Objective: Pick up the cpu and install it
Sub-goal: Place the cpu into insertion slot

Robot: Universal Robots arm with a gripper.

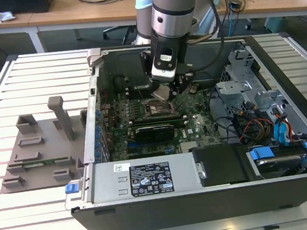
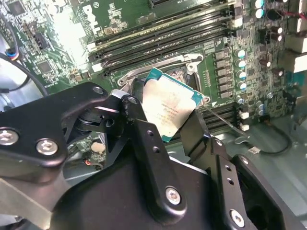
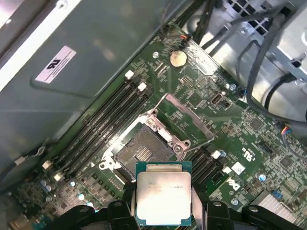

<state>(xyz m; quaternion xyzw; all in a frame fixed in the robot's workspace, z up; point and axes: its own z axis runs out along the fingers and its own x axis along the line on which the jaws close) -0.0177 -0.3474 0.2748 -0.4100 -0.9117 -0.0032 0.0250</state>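
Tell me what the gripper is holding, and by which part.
The gripper holds the cpu, pinched by two opposite edges between its fingers, with the metal top plate uncovered, over the open socket.

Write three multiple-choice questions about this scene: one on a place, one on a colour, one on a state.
1. Where is the cpu? A) in the gripper, above the socket; B) lying flat on the motherboard; C) seated in the socket.
2. What colour is the motherboard? A) red; B) green; C) white.
3. The socket is: A) clamped shut; B) holding a chip; C) open and empty.
Answers: 1 A, the gripper clamps its edges; 2 B, green in both wrist views; 3 C, its contacts lie bare.
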